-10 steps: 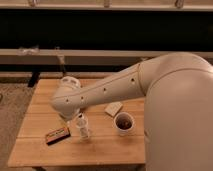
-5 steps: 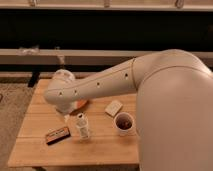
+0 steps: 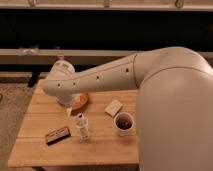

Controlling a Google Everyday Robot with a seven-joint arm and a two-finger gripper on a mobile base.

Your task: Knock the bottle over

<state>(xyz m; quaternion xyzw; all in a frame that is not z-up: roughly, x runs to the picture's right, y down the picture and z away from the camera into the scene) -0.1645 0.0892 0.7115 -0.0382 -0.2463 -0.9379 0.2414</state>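
Observation:
The small clear bottle (image 3: 82,126) with a white cap stands upright on the wooden table (image 3: 105,147), left of centre. My white arm reaches from the right across the table's back left. My gripper (image 3: 69,109) hangs under the wrist, just behind and to the left of the bottle, and looks apart from it.
A white cup with dark contents (image 3: 124,123) stands to the right of the bottle. A flat dark box (image 3: 57,135) lies to its left near the front edge. A white card (image 3: 114,107) and an orange item (image 3: 80,101) lie behind. A dark bench runs behind the table.
The arm has lifted and swung a little to the back left, and the gripper is now farther from the bottle. The bottle still stands upright in the same place.

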